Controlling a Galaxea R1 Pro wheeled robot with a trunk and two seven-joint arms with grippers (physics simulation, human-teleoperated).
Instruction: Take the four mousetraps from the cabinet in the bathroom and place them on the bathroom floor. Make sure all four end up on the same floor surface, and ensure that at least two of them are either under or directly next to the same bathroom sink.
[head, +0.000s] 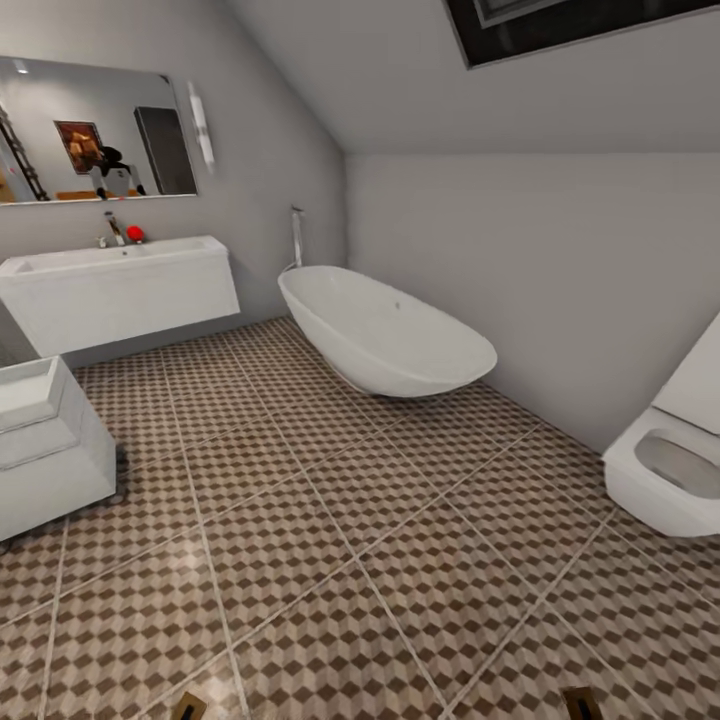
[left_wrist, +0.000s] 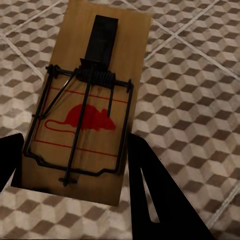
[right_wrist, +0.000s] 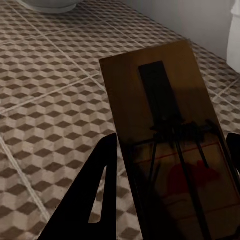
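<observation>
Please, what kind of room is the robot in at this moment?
A bathroom, clearly: a white freestanding bathtub stands by the far wall, a wall-hung sink sits under a mirror, and a toilet is at the right.

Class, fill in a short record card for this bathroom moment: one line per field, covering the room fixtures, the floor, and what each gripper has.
Fixtures: white sink under a mirror, white bathtub, toilet
Floor: bathroom floor, cube-pattern tiles with light grout lines
Left gripper: shut on left mousetrap, red mouse mark facing the camera
Right gripper: shut on right mousetrap, seen in shadow
Traps on floor: none seen yet
</observation>
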